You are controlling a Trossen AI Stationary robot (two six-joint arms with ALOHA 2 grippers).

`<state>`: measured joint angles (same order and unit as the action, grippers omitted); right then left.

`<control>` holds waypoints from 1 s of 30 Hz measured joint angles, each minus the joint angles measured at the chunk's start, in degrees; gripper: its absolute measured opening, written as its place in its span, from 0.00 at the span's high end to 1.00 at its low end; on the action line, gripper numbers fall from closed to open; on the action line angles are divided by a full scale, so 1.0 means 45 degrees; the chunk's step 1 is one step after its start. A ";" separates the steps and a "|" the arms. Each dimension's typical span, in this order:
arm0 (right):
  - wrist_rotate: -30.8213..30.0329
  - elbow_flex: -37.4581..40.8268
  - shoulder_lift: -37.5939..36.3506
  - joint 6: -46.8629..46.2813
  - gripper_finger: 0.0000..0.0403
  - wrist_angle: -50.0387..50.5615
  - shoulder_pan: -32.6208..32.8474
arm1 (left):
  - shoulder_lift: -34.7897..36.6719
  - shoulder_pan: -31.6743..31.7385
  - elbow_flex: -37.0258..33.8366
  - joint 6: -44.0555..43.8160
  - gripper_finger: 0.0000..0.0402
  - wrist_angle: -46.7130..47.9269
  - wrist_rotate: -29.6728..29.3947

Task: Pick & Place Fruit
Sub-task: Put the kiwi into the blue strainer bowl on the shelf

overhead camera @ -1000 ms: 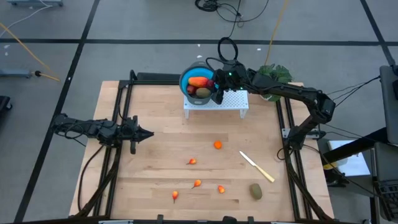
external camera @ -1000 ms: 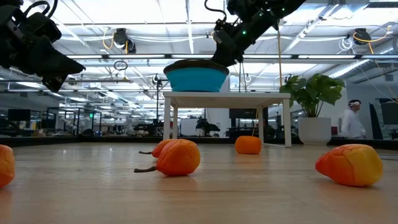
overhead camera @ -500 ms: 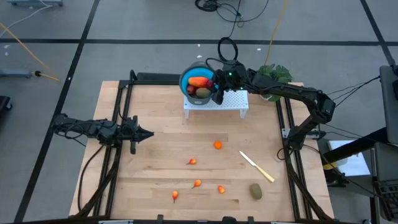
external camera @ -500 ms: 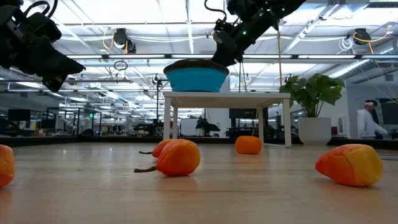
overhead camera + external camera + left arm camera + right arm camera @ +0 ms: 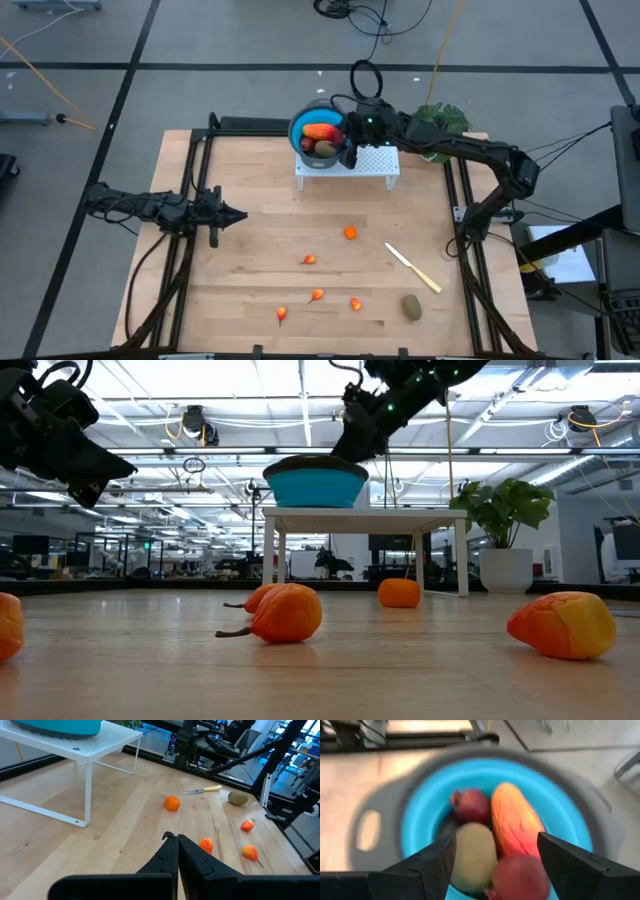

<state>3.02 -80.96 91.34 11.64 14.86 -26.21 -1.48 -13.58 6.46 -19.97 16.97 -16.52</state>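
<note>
The blue bowl point(image 5: 299, 127) stands on a white rack point(image 5: 372, 163) at the table's far side. In it lie a red-yellow elongated fruit point(image 5: 516, 825), a brown-green oval point(image 5: 472, 855) and two dark red balls point(image 5: 471, 806) point(image 5: 519, 879). My right gripper point(image 5: 496, 842) hovers open just above the bowl point(image 5: 420, 820), a finger on either side of the fruit and touching none. On the table lie an orange ball point(image 5: 350, 233), several tiny orange-red bits point(image 5: 317, 295) and another brown-green oval point(image 5: 411, 307). My left gripper point(image 5: 243, 214) waits shut at the table's left side.
A pale-handled knife point(image 5: 414, 268) lies at the right, between the orange ball and the oval near the front edge. The rack's legs point(image 5: 88, 795) stand on the far half of the table. A potted plant point(image 5: 443, 118) stands to the right of the rack.
My right gripper has opened wider above the bowl and tipped up slightly, staying over the same spot. The fruit in the bowl lies still. In the room behind, a person has walked out of the low view to the right.
</note>
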 joint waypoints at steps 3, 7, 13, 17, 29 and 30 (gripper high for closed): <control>-0.0046 0.0003 -0.0466 0.0000 0.34 -0.0460 0.0413 | 0.0000 0.0000 0.0000 0.0002 0.99 0.0000 0.0009; -0.0195 0.0003 -0.1068 0.0004 0.42 -0.0123 0.1124 | 0.0000 0.0000 0.0005 0.0068 0.99 0.0014 0.0026; -0.2179 0.0003 -0.1653 -0.0032 0.61 0.1255 0.2610 | 0.0000 0.0000 0.0005 0.0073 0.99 0.0328 0.0031; -0.2946 0.0003 -0.1746 -0.0679 0.75 0.1676 0.3627 | 0.0000 0.0000 0.0005 0.0243 0.99 0.0345 0.0030; -0.3077 0.0003 -0.1780 -0.2558 0.99 0.1756 0.6081 | 0.0000 0.0000 0.0005 0.0411 0.99 0.0350 0.0029; -0.3074 0.0003 -0.1780 -0.2745 0.98 0.1780 0.6289 | 0.0000 0.0000 0.0005 0.0463 0.99 0.0352 0.0026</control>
<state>-10.81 -80.95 83.33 -0.71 22.87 2.09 -1.48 -13.58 6.48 -17.88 18.56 -16.40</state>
